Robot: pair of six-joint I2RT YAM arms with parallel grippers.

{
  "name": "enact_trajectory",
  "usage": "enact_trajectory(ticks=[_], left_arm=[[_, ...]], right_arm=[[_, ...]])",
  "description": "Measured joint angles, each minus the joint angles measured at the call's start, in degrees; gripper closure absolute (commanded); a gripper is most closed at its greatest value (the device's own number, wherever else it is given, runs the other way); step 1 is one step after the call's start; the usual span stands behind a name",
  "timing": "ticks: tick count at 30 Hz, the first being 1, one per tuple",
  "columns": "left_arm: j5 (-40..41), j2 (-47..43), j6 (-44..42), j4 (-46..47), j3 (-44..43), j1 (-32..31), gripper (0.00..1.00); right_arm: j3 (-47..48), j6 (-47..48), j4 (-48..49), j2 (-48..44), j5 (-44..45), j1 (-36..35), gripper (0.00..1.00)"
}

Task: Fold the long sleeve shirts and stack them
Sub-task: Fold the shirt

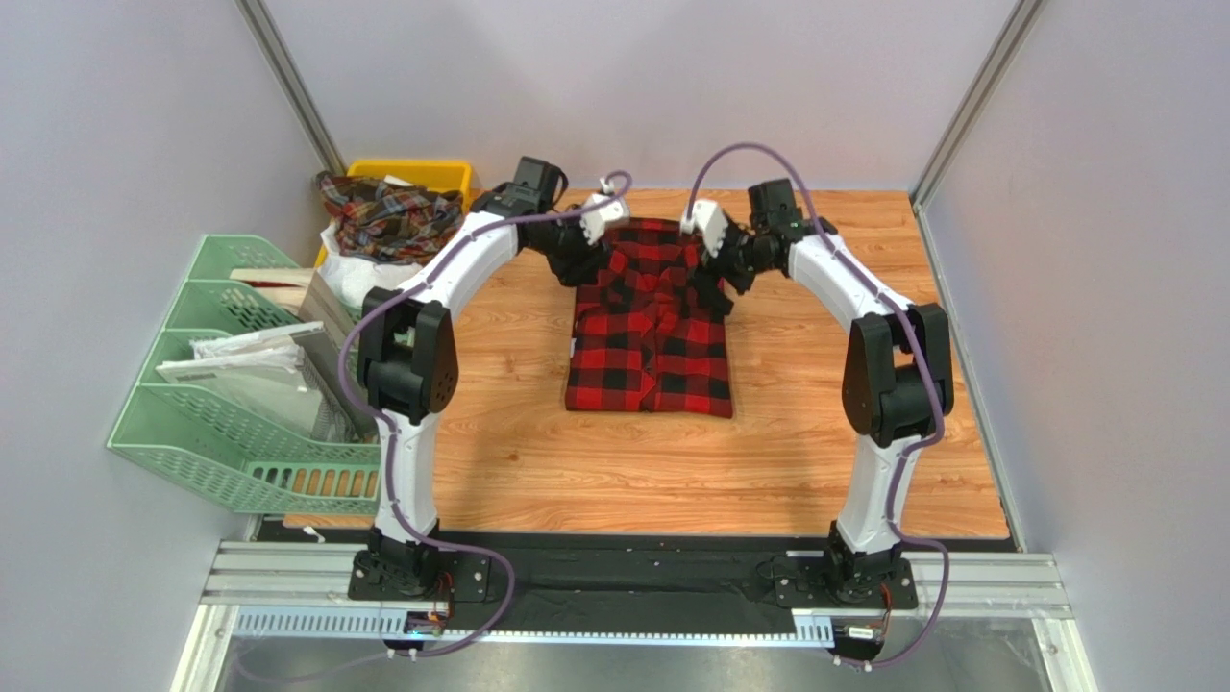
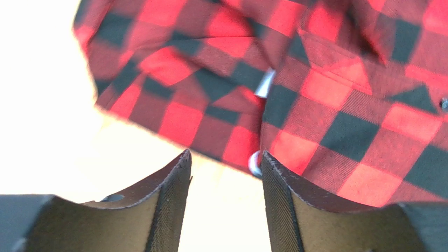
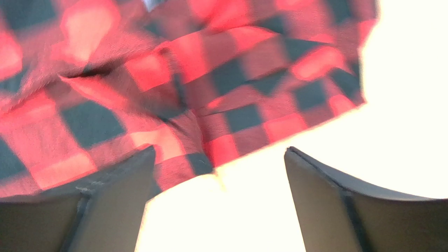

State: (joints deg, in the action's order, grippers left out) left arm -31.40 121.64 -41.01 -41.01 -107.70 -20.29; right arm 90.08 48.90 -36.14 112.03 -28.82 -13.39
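A red-and-black buffalo check shirt (image 1: 650, 317) lies folded lengthwise in the middle of the table, collar end at the far side. My left gripper (image 1: 581, 260) is at its far left corner and my right gripper (image 1: 725, 271) at its far right corner. In the left wrist view the left gripper (image 2: 226, 160) is open, with the shirt (image 2: 294, 89) just beyond the fingertips. In the right wrist view the right gripper (image 3: 220, 155) is open wide over the shirt's edge (image 3: 173, 89). Another plaid shirt (image 1: 387, 216) lies bunched in a yellow bin.
The yellow bin (image 1: 433, 176) stands at the far left corner. A green tiered rack (image 1: 231, 382) with papers and packets sits off the table's left edge. Grey walls close in on three sides.
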Motion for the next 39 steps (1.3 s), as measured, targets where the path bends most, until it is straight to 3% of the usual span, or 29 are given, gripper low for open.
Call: enact_trajectory(ticks=[2, 5, 6, 9, 13, 16, 20, 24, 27, 30, 35, 39], left_arm=[[-0.2, 0.1, 5.4, 0.2, -1.5, 1.9, 0.38], [-1.9, -2.5, 13.0, 2.4, 2.4, 5.0, 0.38], [-2.6, -4.6, 14.7, 3.3, 6.1, 6.0, 0.38], [-4.0, -12.7, 18.3, 4.6, 18.5, 7.9, 0.39], [-7.7, -21.0, 23.8, 5.3, 26.4, 5.9, 0.40], [-13.1, -23.1, 31.6, 8.9, 28.1, 3.9, 0.38], [-22.3, -23.9, 48.7, 22.3, 38.0, 1.5, 0.29], [-26.7, -23.5, 62.8, 33.4, 49.0, -2.4, 0.25], [-28.4, -21.3, 69.4, 39.5, 50.3, -5.3, 0.24], [-29.8, -17.2, 73.7, 45.6, 50.2, -6.1, 0.23], [-30.1, -8.2, 77.1, 50.8, 52.7, -2.3, 0.21], [-33.7, -6.4, 77.6, 51.0, 53.7, 0.8, 0.21]], right_arm=[[5.1, -6.4, -0.8, 1.4, 0.2, 1.5, 0.00], [6.9, -14.5, -2.6, 0.8, -0.3, 3.4, 0.19], [5.5, -17.5, -3.0, -0.3, -0.9, 4.1, 0.34], [-2.4, -25.6, -4.5, -5.2, -3.8, 4.9, 0.54], [-10.5, -35.0, -5.3, -9.8, -8.1, 2.5, 0.62], [-13.3, -42.8, -2.8, -10.2, -12.2, 0.0, 0.58], [-19.8, -55.4, 5.8, -11.4, -20.0, -2.6, 0.54], [-27.3, -66.5, 13.3, -12.7, -25.2, -5.1, 0.44], [-28.2, -70.4, 17.2, -11.7, -27.4, -6.2, 0.37], [-28.1, -72.7, 21.5, -7.3, -30.1, -6.6, 0.29], [-30.0, -74.1, 24.5, 2.9, -34.0, -4.6, 0.26], [-29.9, -73.5, 24.4, 4.9, -39.3, -2.1, 0.25]])
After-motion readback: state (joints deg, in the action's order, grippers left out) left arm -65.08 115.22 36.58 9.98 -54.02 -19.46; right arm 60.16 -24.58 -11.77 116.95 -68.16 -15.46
